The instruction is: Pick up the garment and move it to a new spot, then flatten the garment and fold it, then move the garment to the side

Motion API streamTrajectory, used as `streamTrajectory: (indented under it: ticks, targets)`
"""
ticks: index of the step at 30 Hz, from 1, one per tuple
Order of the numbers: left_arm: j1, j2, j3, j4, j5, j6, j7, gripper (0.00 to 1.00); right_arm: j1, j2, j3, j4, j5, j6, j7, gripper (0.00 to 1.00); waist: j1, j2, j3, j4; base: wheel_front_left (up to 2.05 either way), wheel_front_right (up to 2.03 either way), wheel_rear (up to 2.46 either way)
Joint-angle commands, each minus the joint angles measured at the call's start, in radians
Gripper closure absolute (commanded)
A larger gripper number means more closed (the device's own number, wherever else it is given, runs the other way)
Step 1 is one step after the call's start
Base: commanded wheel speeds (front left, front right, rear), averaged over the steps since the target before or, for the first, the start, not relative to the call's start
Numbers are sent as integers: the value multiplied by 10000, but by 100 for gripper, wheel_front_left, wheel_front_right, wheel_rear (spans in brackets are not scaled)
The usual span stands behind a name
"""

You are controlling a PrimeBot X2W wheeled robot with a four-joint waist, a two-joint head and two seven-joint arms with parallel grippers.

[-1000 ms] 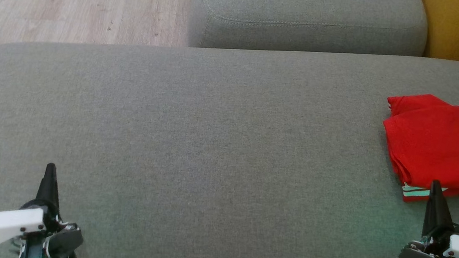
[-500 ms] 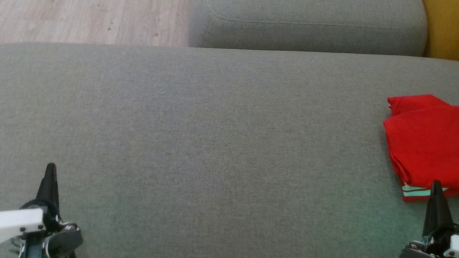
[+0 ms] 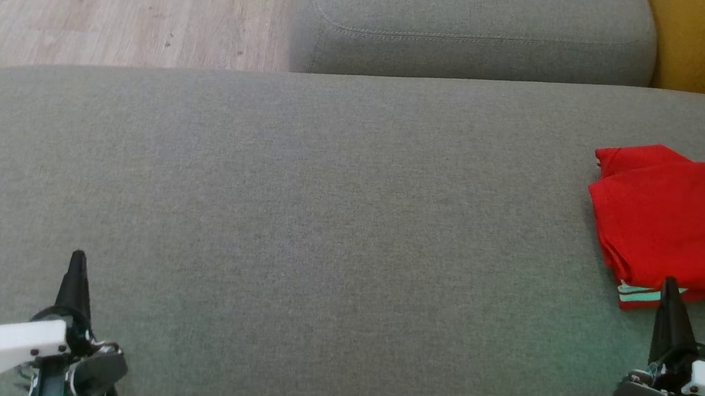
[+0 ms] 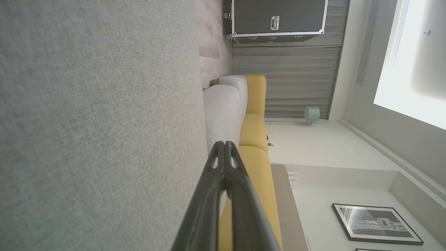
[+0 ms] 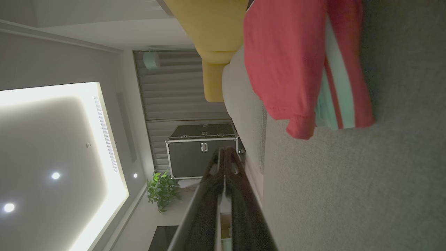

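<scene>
Head view: nothing has shifted; the folded shirt [image 3: 672, 224] lies aside, my left claw [image 3: 78, 256] and right claw [image 3: 670, 284] pressed together, empty. The task seems done.

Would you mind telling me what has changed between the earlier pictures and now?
Nothing: the white housing of the left gripper sits just as before in the head view, its fingertips unmoved. The right gripper, shut and empty, and the folded red garment on the grey cushion stayed as they were.
</scene>
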Motion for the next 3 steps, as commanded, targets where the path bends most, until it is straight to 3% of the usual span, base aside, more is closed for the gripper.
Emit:
streamTrajectory:
  ticks: [1,3]
  targets:
    - [-504,64,351,-281,125,-65,52,100,-503,-76,165,-313,-78,-7,47,100,0,0,0,0,0,0,0]
    - [-504,61,356,-281,129,-65,55,100,-504,-73,161,-313,-81,-7,50,100,0,0,0,0,0,0,0]
